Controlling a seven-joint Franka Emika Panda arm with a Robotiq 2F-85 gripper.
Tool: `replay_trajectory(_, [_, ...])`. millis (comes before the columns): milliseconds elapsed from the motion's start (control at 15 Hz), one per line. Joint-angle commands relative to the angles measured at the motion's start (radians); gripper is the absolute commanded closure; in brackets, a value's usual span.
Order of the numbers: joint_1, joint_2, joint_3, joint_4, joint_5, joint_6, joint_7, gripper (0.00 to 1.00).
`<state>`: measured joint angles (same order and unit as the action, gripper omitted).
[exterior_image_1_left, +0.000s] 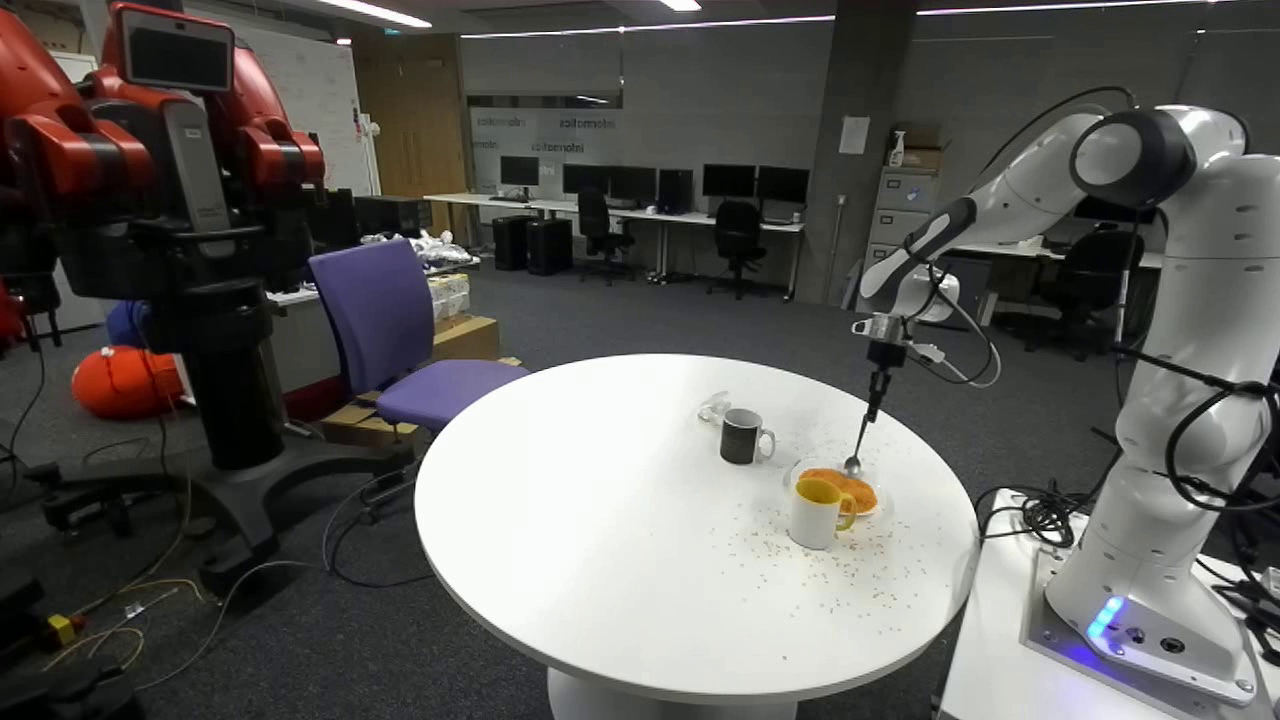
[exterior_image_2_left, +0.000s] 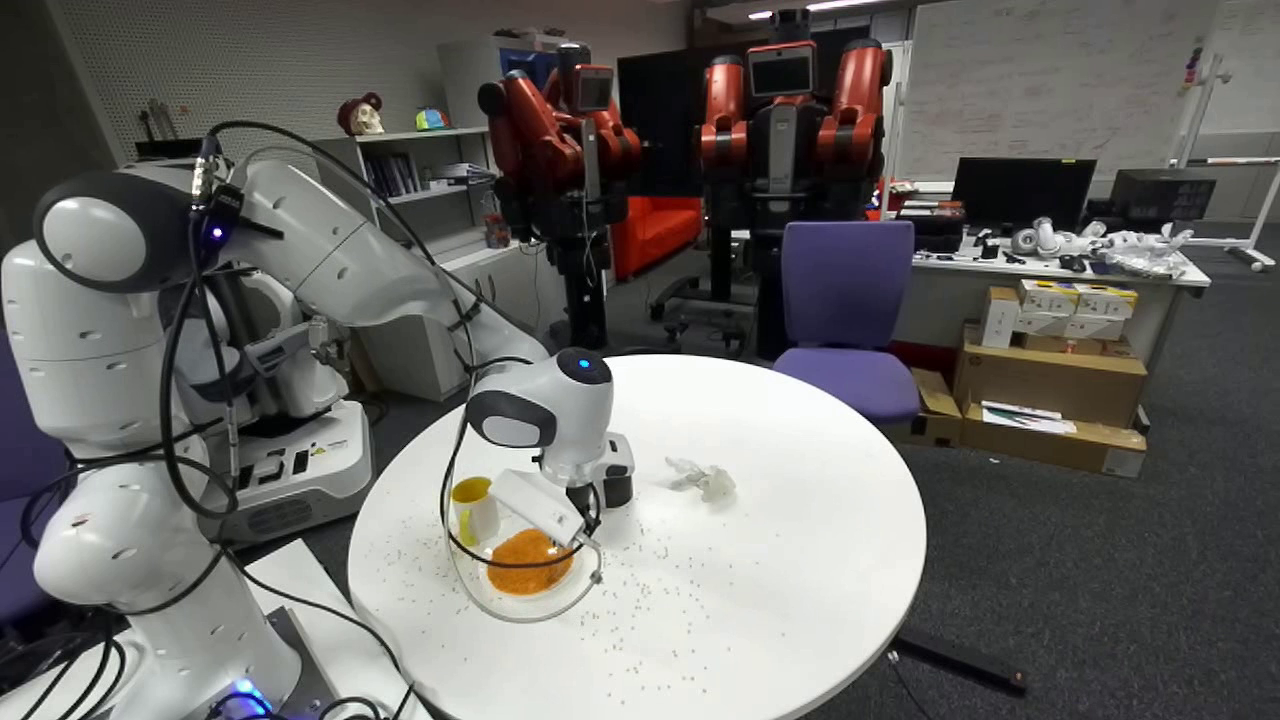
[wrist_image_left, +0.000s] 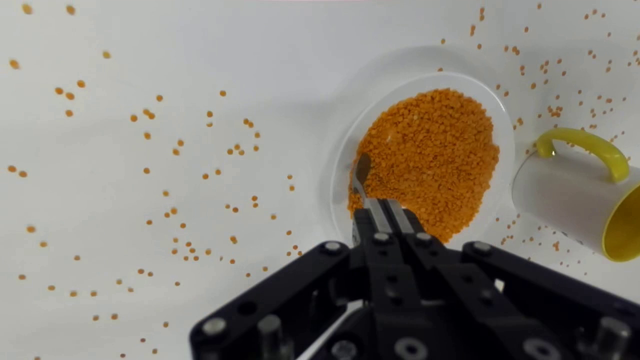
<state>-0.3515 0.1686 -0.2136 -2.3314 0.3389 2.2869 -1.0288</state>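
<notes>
1. Two mugs are carried by the round white worktop (exterior_image_1_left: 560, 510): by the white-and-yellow mug (exterior_image_1_left: 812, 520), just beside the plate (wrist_image_left: 505, 127), part of that plate is hidden in an exterior view; the black-and-white mug (exterior_image_1_left: 739, 441) is set farther off, near crumpled clear plastic (exterior_image_2_left: 715, 485).
2. The spoon (wrist_image_left: 362, 169) is gripped in the closed hand (exterior_image_1_left: 873, 411), bowl downward, at the edge of the orange lentils (wrist_image_left: 430, 155) on the plate; whether they are touched cannot be told.
3. Greyish metal is shown by the spoon; the plate is smooth and round; grainy lentils are heaped.
</notes>
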Motion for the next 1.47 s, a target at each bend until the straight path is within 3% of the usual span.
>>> replay_trajectory(0, [-0.001,-0.055,-0.014,-0.046,-0.026,0.032,-0.009,0.99])
replay_trajectory(800, [-0.064,-0.030,-0.041,-0.020,0.106,-0.026,-0.071,0.99])
replay_trajectory(1400, [-0.068,-0.008,-0.041,-0.017,0.179,-0.052,-0.096,0.99])
